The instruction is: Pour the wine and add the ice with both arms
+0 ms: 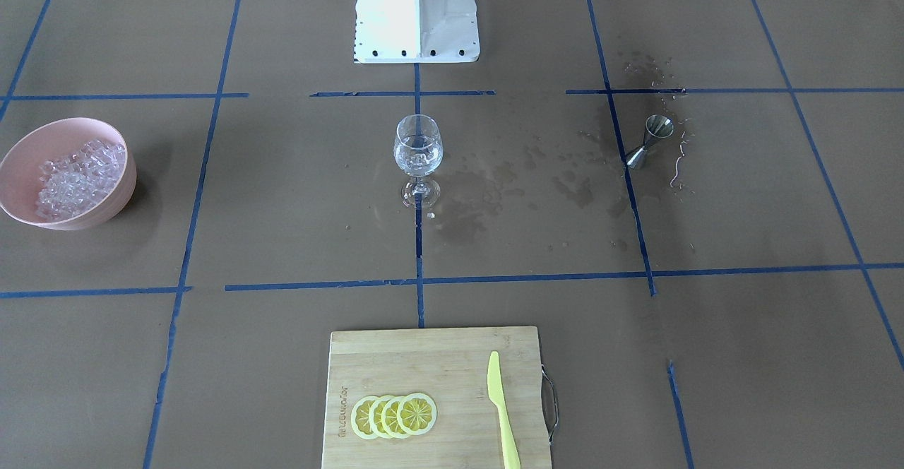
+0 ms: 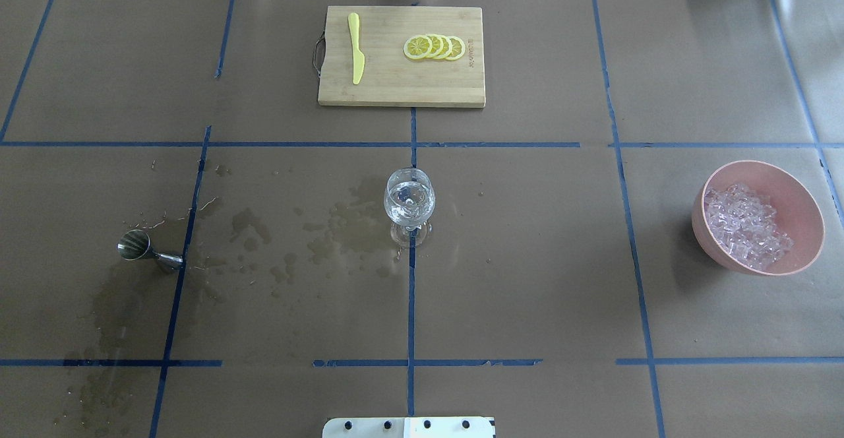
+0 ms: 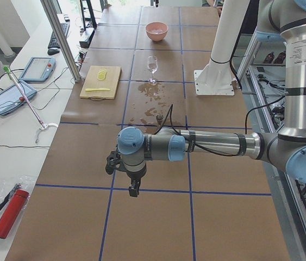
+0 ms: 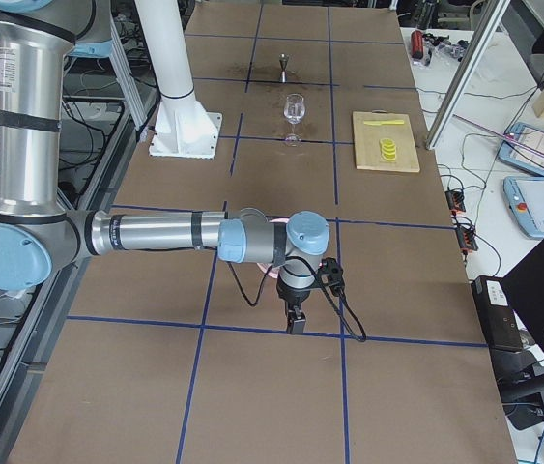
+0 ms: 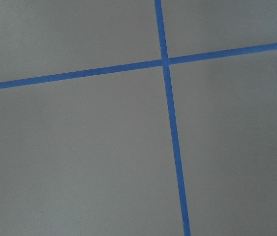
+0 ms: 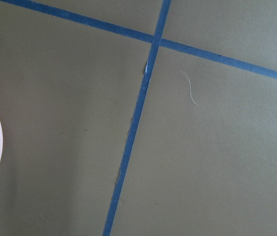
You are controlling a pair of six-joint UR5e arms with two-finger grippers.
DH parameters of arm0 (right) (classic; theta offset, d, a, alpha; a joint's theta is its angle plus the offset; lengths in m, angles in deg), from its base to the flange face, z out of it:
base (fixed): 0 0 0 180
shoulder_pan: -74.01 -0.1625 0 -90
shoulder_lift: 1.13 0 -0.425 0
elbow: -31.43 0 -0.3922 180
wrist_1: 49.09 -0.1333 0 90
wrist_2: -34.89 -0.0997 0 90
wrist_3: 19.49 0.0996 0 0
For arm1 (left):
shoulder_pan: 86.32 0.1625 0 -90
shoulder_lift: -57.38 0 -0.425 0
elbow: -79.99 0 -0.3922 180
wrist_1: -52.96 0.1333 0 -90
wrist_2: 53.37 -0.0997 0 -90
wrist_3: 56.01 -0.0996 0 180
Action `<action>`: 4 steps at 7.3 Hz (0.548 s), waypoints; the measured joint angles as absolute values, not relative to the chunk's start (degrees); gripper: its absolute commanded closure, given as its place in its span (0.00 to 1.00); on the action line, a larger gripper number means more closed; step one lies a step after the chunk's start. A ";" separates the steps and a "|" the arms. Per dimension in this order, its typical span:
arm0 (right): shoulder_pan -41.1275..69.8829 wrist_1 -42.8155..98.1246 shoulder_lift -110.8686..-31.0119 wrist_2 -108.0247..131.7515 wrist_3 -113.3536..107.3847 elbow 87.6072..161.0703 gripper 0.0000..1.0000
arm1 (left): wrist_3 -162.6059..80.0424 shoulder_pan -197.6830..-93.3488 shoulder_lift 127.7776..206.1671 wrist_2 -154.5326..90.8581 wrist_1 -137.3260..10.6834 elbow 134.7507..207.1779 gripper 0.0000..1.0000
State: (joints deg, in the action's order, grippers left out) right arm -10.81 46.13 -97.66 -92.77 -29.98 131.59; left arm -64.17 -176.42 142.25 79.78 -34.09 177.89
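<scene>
- The wine (image 1: 418, 160) sits in the stemmed wine glass (image 1: 418, 152), which stands upright at the middle of the tabletop (image 1: 282, 193) on a blue tape line. That puts it within reach of either arm. Glinting shapes in the liquid may be ice cubes, but they are too small to tell.
- The ice (image 1: 76, 176) is heaped in a pink bowl (image 1: 21, 165) well off to the robot's right, on the right arm's side.
- A steel jigger (image 1: 650, 141) stands upright well off to the robot's left. Dark wet blotches (image 1: 487, 193) mark the paper between it and the glass, which suggests this is the path the pour takes.
- The left arm (image 3: 218, 144) stretches high over bare tabletop far from the jigger, its left fingers (image 3: 134, 188) pointing down. Its wrist camera shows only tape lines, so I cannot tell whether these fingers are apart or together.
- The right arm (image 4: 156, 234) lies the same way, with the right fingers (image 4: 295, 321) pointing down just beside the bowl, whose rim edges into the wrist view. Whether they are open or closed cannot be told either.
- A bamboo cutting board (image 1: 395, 356) with lemon slices (image 1: 394, 416) and a yellow knife (image 1: 503, 412) lies apart, across from the white pedestal (image 1: 417, 13).
- Judging by the filled glass and both arms clear of it, the task looks at or near its end.
</scene>
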 measured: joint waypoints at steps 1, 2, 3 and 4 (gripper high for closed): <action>-10.80 46.12 -97.69 -92.80 -29.95 131.47 0.00 | -64.18 -176.41 142.27 79.78 -34.14 177.95 0.00; -10.80 46.15 -97.76 -92.81 -29.90 131.35 0.00 | -64.18 -176.41 142.28 79.78 -34.19 178.08 0.00; -10.81 46.15 -97.92 -92.96 -29.89 131.01 0.00 | -64.19 -176.41 142.30 79.78 -34.26 178.23 0.00; -11.08 46.10 -98.27 -93.79 -29.91 130.52 0.00 | -64.18 -176.41 142.37 79.80 -34.34 178.32 0.00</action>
State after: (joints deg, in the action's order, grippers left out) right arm -11.08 46.10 -98.27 -93.79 -29.91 130.52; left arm -64.18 -176.41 142.37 79.80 -34.34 178.32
